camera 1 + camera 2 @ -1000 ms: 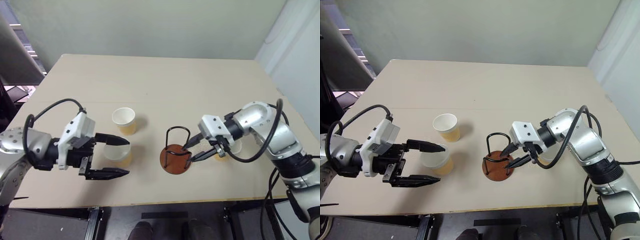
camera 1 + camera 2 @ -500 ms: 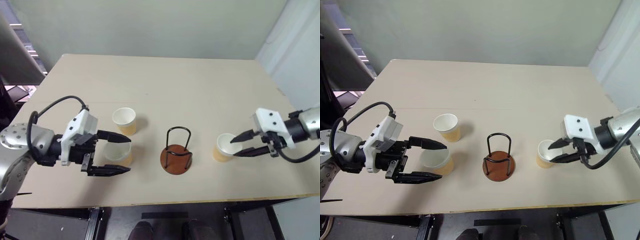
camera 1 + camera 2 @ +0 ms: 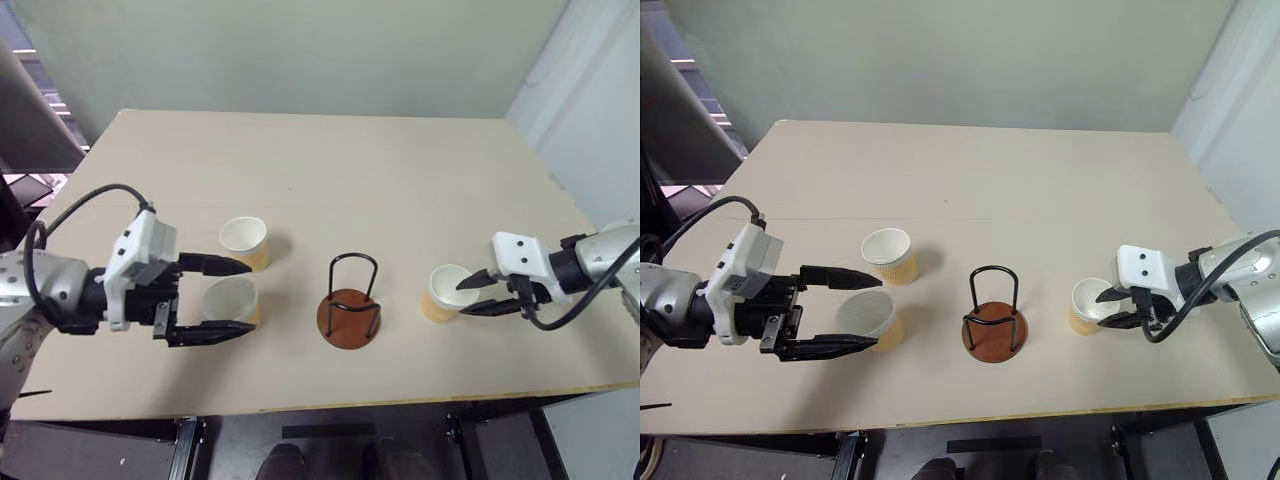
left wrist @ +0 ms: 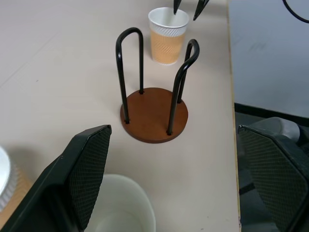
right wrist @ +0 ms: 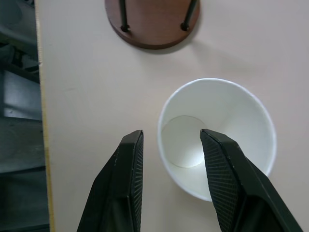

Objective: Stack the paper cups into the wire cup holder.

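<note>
The right gripper (image 5: 171,159) is partly open, straddling the near wall of a paper cup (image 5: 219,135), close to the table (image 3: 400,170) front edge. The wire cup holder (image 3: 350,310) stands beyond, apart. The left gripper (image 3: 225,297) is wide open above a second cup (image 3: 232,300); a third cup (image 3: 245,240) stands just beside it.

The robot's left gripper (image 3: 232,296) and right gripper (image 3: 474,294) each carry two tapered black fingers (image 5: 126,191) whose inner pads bear a fine cross-hatched texture. Behind each pair sits a boxy white housing (image 3: 140,266) over a black mechanism. The forearms are rounded silver-grey metal shells (image 3: 40,282) with black joint sections, and a glossy black cable (image 3: 75,205) arcs in a loop from each arm to its wrist block.
</note>
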